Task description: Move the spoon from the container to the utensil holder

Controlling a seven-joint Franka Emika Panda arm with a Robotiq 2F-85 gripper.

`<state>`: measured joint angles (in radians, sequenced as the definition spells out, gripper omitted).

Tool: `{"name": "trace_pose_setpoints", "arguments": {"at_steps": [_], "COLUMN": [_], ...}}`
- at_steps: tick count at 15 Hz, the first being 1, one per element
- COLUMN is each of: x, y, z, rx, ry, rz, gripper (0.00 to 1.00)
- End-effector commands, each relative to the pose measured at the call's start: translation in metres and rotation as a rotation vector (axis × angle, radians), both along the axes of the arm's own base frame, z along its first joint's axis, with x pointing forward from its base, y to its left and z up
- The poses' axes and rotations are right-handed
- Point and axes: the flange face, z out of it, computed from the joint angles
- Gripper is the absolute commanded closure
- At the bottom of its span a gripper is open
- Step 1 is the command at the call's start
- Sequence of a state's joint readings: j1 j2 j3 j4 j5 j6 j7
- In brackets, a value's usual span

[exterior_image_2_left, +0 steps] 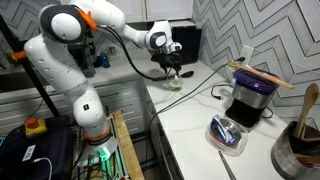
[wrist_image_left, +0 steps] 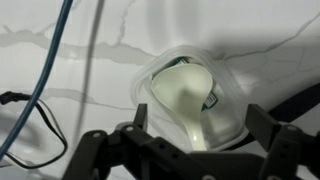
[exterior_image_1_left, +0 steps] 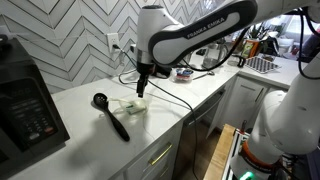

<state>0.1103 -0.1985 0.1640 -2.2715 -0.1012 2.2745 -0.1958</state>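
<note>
**Task status.** No step is complete. The spoon (wrist_image_left: 186, 98) lies inside the container (wrist_image_left: 162, 64), its pale bowl filling the middle of the tub and its handle running toward the bottom edge of the wrist view. The container sits on the white counter (exterior_image_1_left: 80, 95), just left of centre in an exterior view (exterior_image_1_left: 130, 105). The gripper (exterior_image_1_left: 142, 90) hangs directly above it. The jaws are spread wide and hold nothing. In the wrist view the fingers (wrist_image_left: 268, 128) stand at the bottom of the frame, one on each side of the tub. Contact with the spoon is not shown.

**Steps left, as judged.** Descend, close on the spoon, lift it, carry it across and release it. The utensil holder (exterior_image_2_left: 298, 150) stands at the lower right of an exterior view, well apart from the container, with a wooden handle (exterior_image_2_left: 310, 102) rising from it.

**Surroundings and obstructions.**
- A black ladle (exterior_image_1_left: 110, 115) lies just beside the container, to its lower left.
- A blue cable (wrist_image_left: 55, 70) crosses the left of the wrist view.
- A black cable (exterior_image_2_left: 215, 92) trails across the counter.
- A coffee appliance (exterior_image_2_left: 250, 100) and a low bowl (exterior_image_2_left: 228, 135) stand between the container and the holder, so the carry is likely to need height.
</note>
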Motion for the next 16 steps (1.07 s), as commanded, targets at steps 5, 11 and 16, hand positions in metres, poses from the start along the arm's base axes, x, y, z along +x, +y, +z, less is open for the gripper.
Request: {"name": "trace_pose_setpoints", "arguments": {"at_steps": [5, 11, 16], "x": [0.017, 0.029, 0.039], "y": [0.003, 0.009, -0.009], "z": [-0.008, -0.015, -0.036], "rx": [0.003, 0.022, 0.091], "ry": [0.092, 0.105, 0.173], "rz": [0.078, 0.244, 0.309], "gripper": [0.00, 0.25, 0.51]}}
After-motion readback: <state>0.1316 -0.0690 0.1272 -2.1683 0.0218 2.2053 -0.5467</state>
